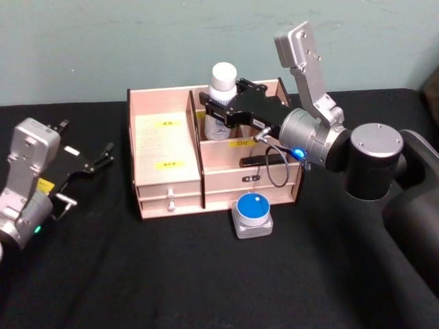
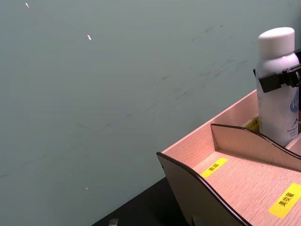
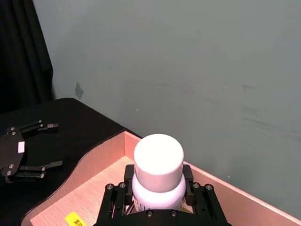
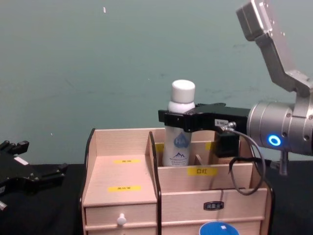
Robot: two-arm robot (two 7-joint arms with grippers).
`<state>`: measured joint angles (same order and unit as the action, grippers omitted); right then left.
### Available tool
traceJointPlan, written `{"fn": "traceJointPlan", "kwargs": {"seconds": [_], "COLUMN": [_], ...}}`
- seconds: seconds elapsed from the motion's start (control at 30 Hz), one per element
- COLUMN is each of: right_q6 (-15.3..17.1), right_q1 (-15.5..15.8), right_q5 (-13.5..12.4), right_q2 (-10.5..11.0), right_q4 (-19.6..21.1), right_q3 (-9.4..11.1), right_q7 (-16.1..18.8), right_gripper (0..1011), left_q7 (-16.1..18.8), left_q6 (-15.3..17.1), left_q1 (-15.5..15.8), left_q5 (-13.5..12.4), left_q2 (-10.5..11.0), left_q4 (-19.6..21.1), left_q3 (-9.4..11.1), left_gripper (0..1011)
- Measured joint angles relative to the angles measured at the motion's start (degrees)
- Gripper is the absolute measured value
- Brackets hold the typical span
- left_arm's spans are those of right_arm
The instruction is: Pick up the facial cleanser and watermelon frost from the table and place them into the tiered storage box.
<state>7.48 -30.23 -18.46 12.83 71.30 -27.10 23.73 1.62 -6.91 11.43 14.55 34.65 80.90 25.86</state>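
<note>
Bottle [image 1: 221, 127] in right gripper [image 1: 223, 103] is showing white all over, white cap, blue logo; gripper itself is showing black. Box [image 1: 161, 144] under the gripper is reading pale wood, dark edging, yellow labels [image 1: 168, 164], white knobs [image 1: 169, 196]. Pot [image 1: 252, 205] below the gripper is showing blue lid, grey base. Cloth [image 1: 171, 274] is looking black, wall [image 1: 137, 41] dull teal. Left gripper [image 1: 88, 139] is showing black too.

We log soft, even room light. The tiered storage box [image 1: 154, 144] reads bright, its inner back wall in slight shade. Behind the box the wall [image 4: 98, 58] is lit uniformly; in front of it the black cloth [image 1: 171, 274] swallows all shadow. Rising from the box, the white cap of the facial cleanser [image 3: 158, 167] is nearly washed out; right of the box a blue lamp [image 4: 274, 141] glows.
</note>
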Motion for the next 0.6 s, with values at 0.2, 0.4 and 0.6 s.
{"fn": "traceJointPlan", "kwargs": {"seconds": [0.2,0.4,0.6], "right_q6": [0.11,0.21,0.28], "right_q1": [-0.21,-0.66,-1.25], "right_q5": [-0.1,-0.13,-0.13], "right_q2": [-0.23,-0.48,-0.88], "right_q4": [-1.13,-2.52,-4.13], "right_q3": [-0.03,-0.15,-0.44], "right_q7": [0.47,0.76,1.25], "right_gripper": [602,603,603], "left_q7": [0.0,0.0,0.0], "left_q6": [0.0,0.0,0.0], "left_q1": [0.0,0.0,0.0], "left_q5": [0.0,0.0,0.0], "left_q2": [0.0,0.0,0.0], "left_q4": [0.0,0.0,0.0], "left_q3": [0.0,0.0,0.0], "left_gripper": [1010,1010,1010]}}
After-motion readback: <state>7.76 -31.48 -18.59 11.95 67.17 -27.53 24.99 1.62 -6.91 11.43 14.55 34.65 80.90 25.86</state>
